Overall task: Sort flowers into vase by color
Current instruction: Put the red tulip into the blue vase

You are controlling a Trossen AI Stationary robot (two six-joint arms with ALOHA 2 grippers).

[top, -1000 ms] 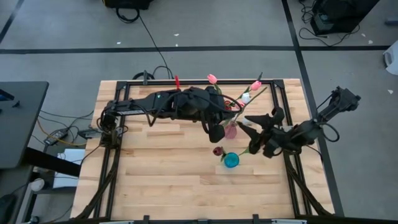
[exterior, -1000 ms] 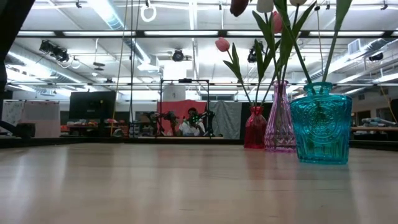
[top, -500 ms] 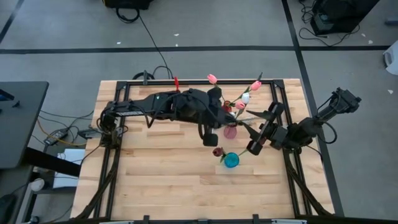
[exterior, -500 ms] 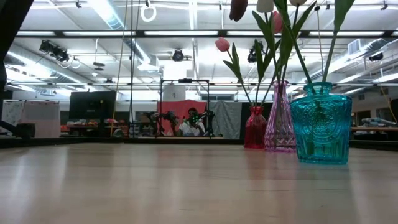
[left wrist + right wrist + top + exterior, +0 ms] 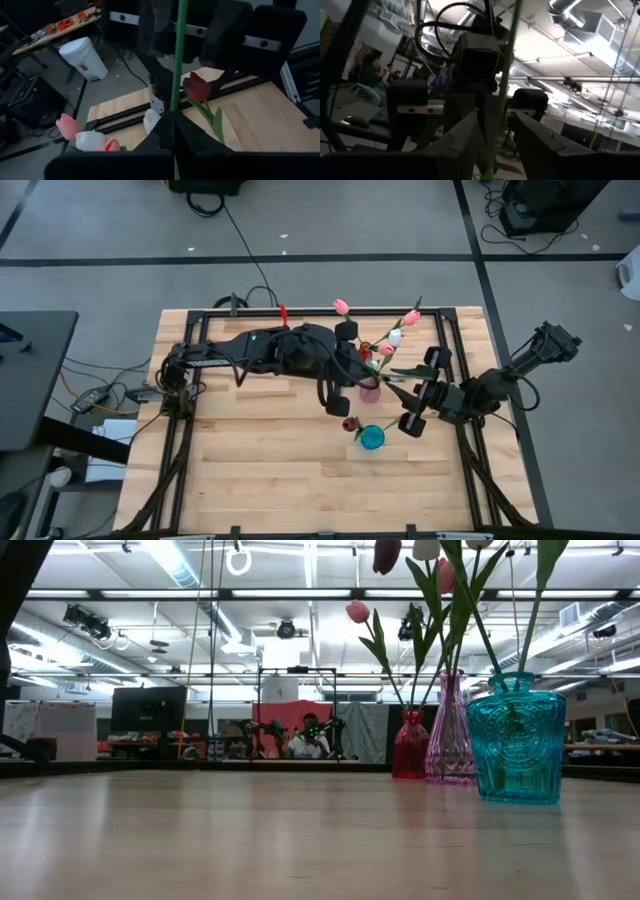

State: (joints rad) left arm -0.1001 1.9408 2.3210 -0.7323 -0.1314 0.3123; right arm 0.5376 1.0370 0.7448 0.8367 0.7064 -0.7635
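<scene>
In the high view my left gripper (image 5: 366, 374) reaches in from the table's left, over the vases, and is shut on a flower's thin green stem (image 5: 176, 75). That flower's head does not show. Facing it from the right, my right gripper (image 5: 497, 120) stands open with the same stem (image 5: 506, 60) passing between its fingers. The pink vase (image 5: 450, 735), the red vase (image 5: 410, 745) and the teal vase (image 5: 516, 745) stand on the table's right half, each holding tulips. A maroon tulip (image 5: 350, 423) leans out of the teal vase (image 5: 372, 437). My left gripper pinches the green stem (image 5: 173, 111) between its two fingers, coming from the table's left and slanting a little downward. The stem runs on past the fingertips toward my right gripper, held in the air clear of the table.
Pink tulips (image 5: 341, 306) (image 5: 411, 316) and a white one (image 5: 395, 337) spread toward the far edge above the vases, close under both grippers. Bare wood (image 5: 270, 460) lies toward the near and left sides. People sit in the room beyond the table (image 5: 300, 740).
Both grippers have rolled about their own pointing lines while staying where they were, facing each other over the vases. The vases and the tulips in them have not moved.
</scene>
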